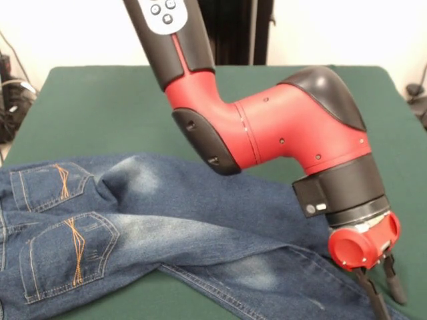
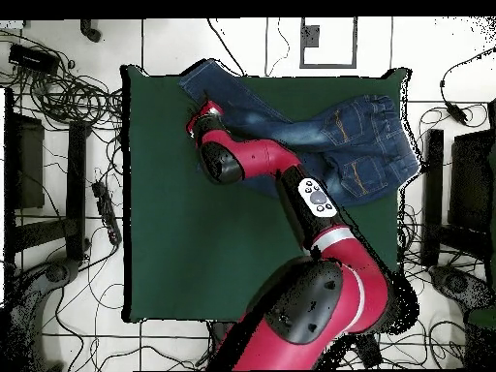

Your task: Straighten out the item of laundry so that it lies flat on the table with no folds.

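Lying nearest the front camera, the jeans (image 1: pixel 147 227) spread across the near part of the table (image 1: pixel 100 107), their blue denim faded to pale patches along the thighs. Two back pockets with orange crossed stitching show at the left of the front view, and light seam stitching runs along the leg edges. The legs cross: one lies over the other, leaving a diagonal fold, so the cloth is not flat. In the overhead view the jeans (image 2: pixel 310 131) lie along the table's edge farthest from the robot's base, the waist end hanging over one corner and the leg ends reaching toward the opposite side.

Just above the leg ends, the gripper (image 1: pixel 380 283) hangs from a round red wrist flange; its two thin black fingers (image 1: pixel 395 280) point down at the denim with a gap between them, released and grasping nothing visible, though the left tip runs out of the front view.

Behind it, the arm (image 1: pixel 280 127) bends in smooth red shells with black caps, rising to a black link with grey buttons. The table's dark green felt-like cloth stretches matte and plain beyond.
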Tool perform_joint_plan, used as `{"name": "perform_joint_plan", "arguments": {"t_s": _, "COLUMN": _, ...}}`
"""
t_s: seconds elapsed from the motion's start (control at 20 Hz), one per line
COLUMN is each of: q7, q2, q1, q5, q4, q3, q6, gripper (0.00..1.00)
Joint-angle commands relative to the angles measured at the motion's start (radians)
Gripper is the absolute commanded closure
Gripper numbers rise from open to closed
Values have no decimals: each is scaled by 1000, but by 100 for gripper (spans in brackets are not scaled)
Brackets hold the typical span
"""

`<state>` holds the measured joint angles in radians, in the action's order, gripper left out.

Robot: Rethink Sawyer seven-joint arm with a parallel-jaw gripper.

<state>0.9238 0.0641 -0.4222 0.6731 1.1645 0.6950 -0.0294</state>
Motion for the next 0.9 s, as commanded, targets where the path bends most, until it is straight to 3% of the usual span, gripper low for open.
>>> {"name": "perform_joint_plan", "arguments": {"t_s": 0.05, "q7": 235, "q2": -46, "q1": 12, "q5": -62, "q4": -98, "q3": -169, "q6": 25, "gripper": 0}}
{"name": "perform_joint_plan", "arguments": {"t_s": 0.9, "q7": 228, "q2": -123, "q1": 92, "q5": -425, "q4": -198, "q3": -322, "q6": 421, "gripper": 0}}
